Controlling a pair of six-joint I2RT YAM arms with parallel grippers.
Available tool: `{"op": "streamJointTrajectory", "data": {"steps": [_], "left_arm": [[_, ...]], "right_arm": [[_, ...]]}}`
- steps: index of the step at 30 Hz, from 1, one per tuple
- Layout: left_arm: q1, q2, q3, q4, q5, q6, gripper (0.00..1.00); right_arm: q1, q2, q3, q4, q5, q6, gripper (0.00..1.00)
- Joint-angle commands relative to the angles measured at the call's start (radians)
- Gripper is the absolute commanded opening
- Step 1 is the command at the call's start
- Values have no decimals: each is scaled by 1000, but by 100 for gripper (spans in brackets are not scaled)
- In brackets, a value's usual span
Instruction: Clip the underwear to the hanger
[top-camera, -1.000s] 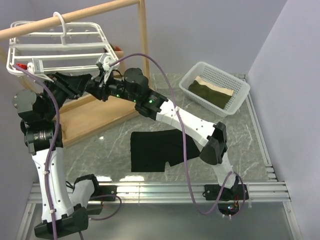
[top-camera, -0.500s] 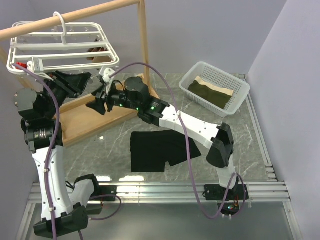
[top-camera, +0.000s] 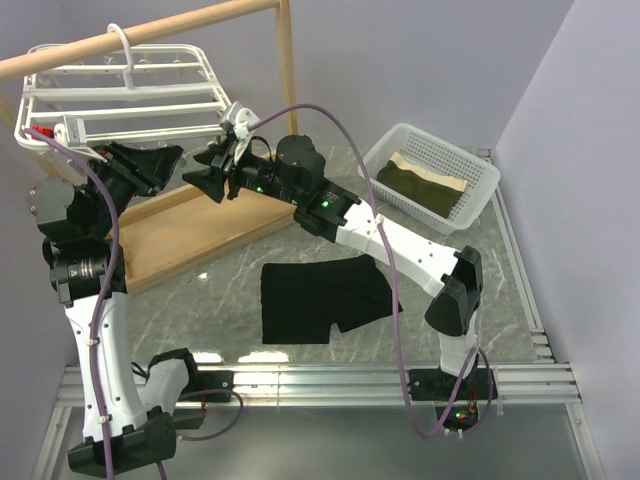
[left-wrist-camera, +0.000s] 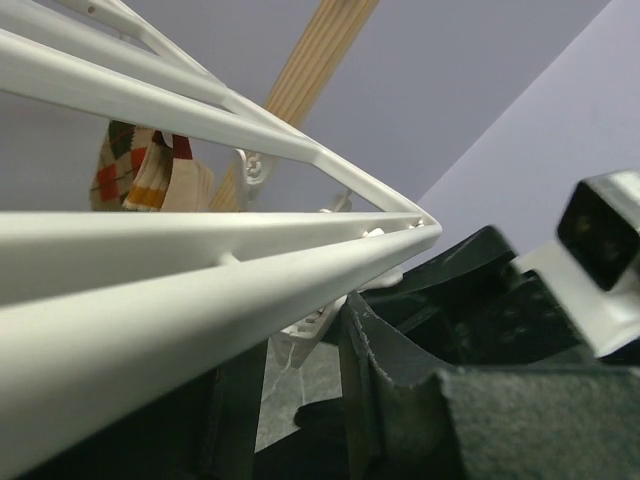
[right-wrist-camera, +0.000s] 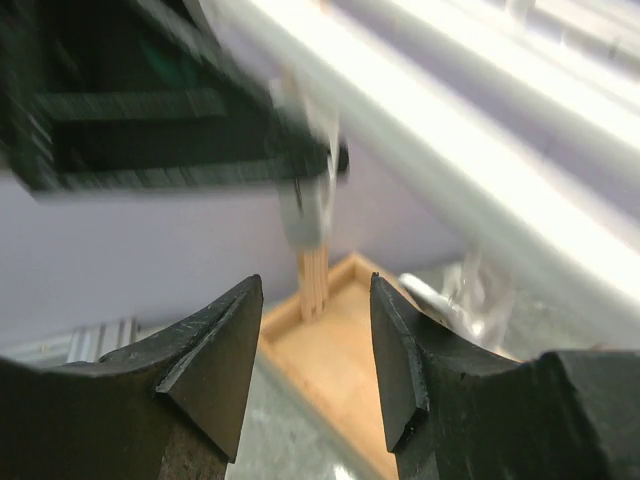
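Note:
The black underwear lies flat on the marble table, with no gripper touching it. The white hanger hangs from the wooden pole at the top left. My left gripper sits under the hanger's front rail and is part open. A small white clip dangles just past its fingers. My right gripper hovers below the hanger's right corner. It is open with nothing between its fingers, and its view is blurred.
A white mesh basket holding a folded olive-and-tan cloth stands at the back right. The wooden stand's base lies left of the underwear, and its upright post rises behind the right gripper. A checked brown garment hangs on the hanger.
My right gripper has let go near the hanger's clip, opened, dipped down and then moved up and right. The hanger has swung and settled level. The left gripper has stayed in place.

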Motion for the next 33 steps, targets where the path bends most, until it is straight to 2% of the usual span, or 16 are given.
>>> {"op": "streamJointTrajectory", "data": {"steps": [1,9,15,33], "left_arm": [[0,-15,-10,14,27,-25,0],[0,-20,-17,21,37,-31,0],[0,-17,-13,24,44,-34,0],[-1,-13,-27,21,46,-44,0]], "right_arm": [[3,7,91,59,4,4,54],[11,44,145,37,-13,-5,54],[14,74,174,-1,-13,-78,53],[29,84,191,60,7,-94,46]]}}
